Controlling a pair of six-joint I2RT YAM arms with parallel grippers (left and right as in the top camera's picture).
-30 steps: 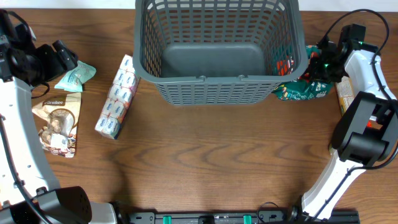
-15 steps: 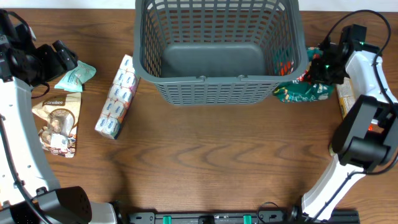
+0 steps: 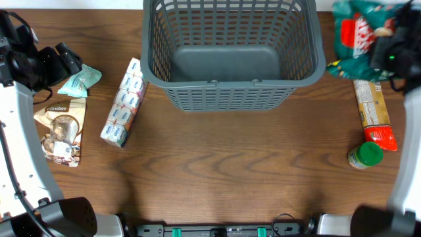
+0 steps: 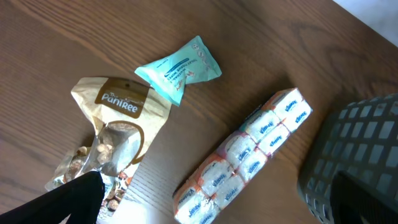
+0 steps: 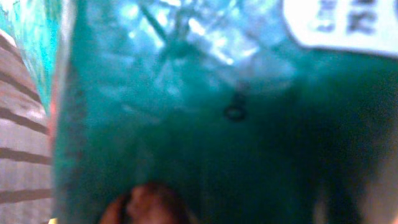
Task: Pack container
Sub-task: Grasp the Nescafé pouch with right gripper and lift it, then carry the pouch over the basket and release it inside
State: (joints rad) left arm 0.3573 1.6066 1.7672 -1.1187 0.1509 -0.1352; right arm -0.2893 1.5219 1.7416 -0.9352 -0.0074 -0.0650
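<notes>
**Two hands flank the basket: one loaded, one wide open**

The wooden desk (image 3: 223, 178) has its broadest bare stretch across the near half, in front of the container. The container (image 3: 230, 52) stands at the middle of the far edge, rim up, its solid grey floor fully in sight.

Off its right rim, the green snack bag (image 3: 355, 39) hangs raised above the desk. It is blurred, and close to the rim's corner but apart from it. The right hand (image 3: 387, 52) is clamped tight on this bag, and green foil fills the right wrist view.

On the left, a strip of tissue packs (image 3: 125, 102) lies slanted, its far end just beside the container's left corner; whether they touch I cannot tell. Nearer the desk's left edge lies a beige nut bag (image 3: 60, 128).

On the right, an orange-and-yellow packet (image 3: 375, 112) lies lengthwise, well clear of the container.

The left hand (image 3: 71, 60) hovers by the teal packet (image 3: 80, 80), fingers spread to their fullest, holding nothing. The packet's corner meets the nut bag's top.

A green-lidded jar (image 3: 365, 155) stands upright just beside the orange packet's near end.
</notes>
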